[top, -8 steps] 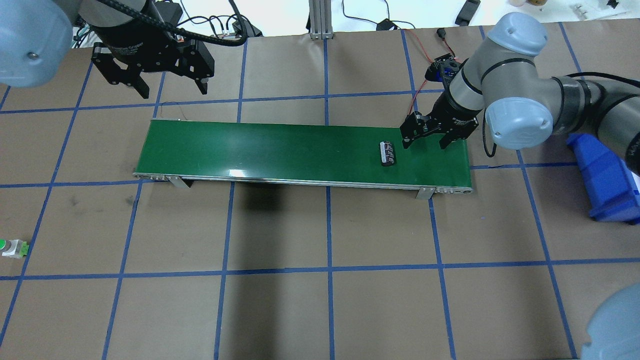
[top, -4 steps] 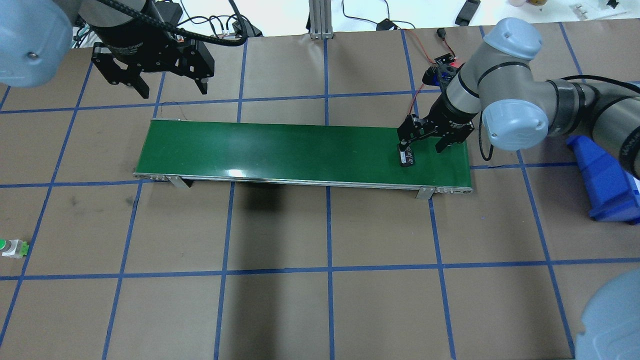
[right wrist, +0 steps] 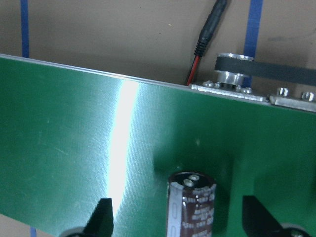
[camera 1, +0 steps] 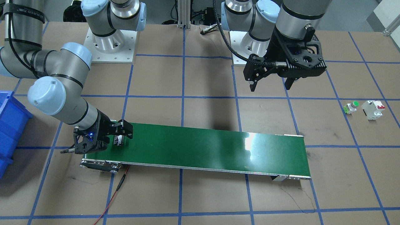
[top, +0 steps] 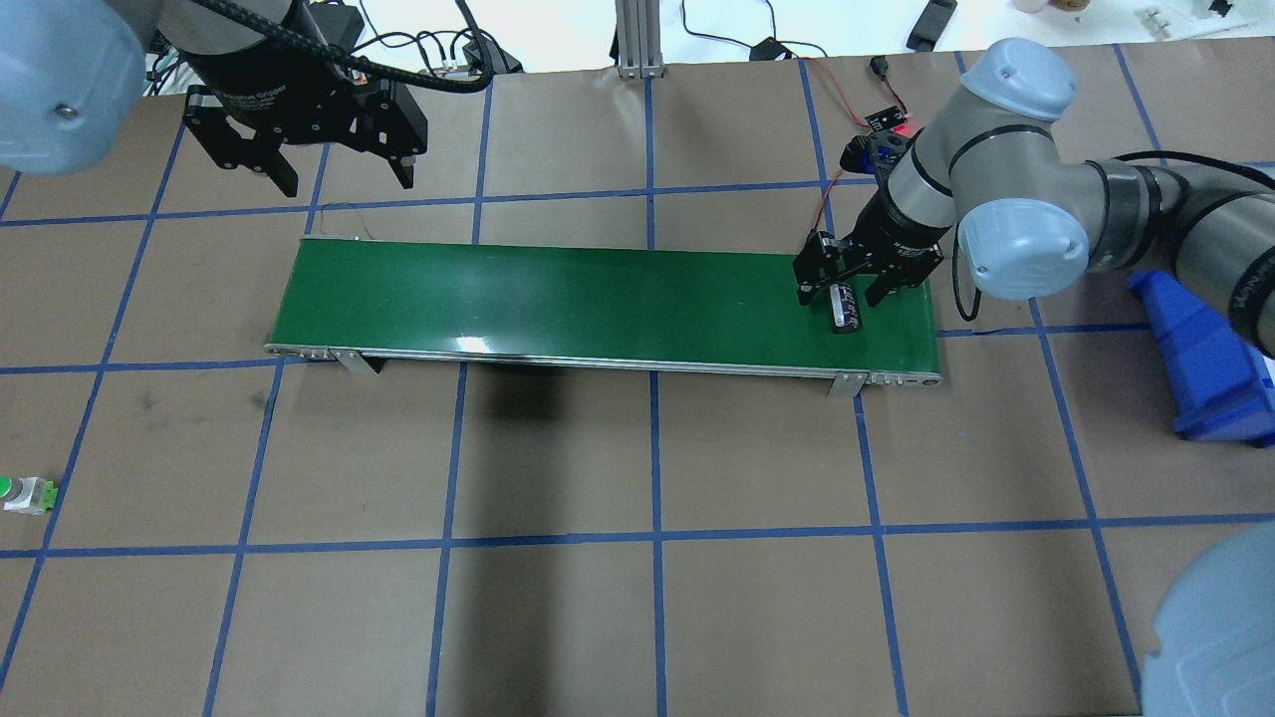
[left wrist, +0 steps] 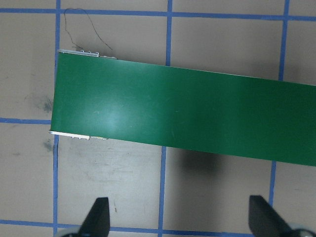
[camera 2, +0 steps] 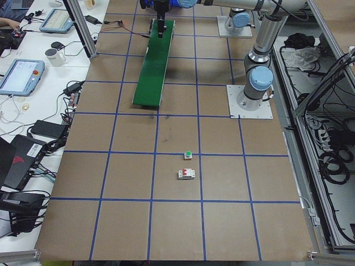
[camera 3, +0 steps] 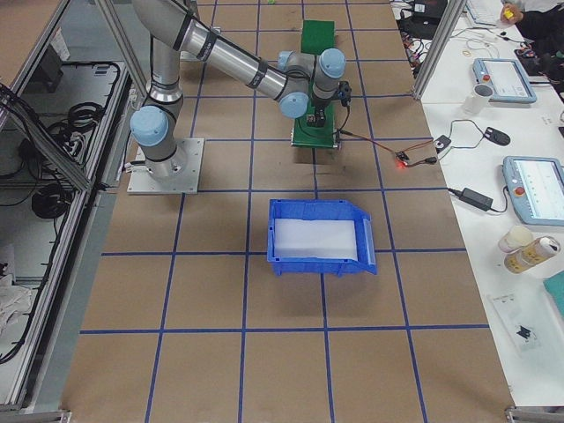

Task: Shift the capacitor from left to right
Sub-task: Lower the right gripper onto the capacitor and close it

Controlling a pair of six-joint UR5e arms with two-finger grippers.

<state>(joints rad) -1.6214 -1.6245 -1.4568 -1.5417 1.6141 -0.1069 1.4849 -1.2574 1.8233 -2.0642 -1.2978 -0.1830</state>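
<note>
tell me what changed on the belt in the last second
The capacitor rode the green belt toward the robot's right and now lies between the fingers of the open right gripper, not gripped. That gripper barely shifted. The left gripper stayed open, off the belt; the push button unmoved.

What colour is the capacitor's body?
Dark brown-black with pale printing and a silvery end; the capacitor shows best in the right wrist-mounted view.

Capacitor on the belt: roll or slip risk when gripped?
Likely rolls: the capacitor is a cylinder lying sideways on the smooth conveyor belt. Probably rigid; its glossy sleeve may slip in the open right claw.
</note>
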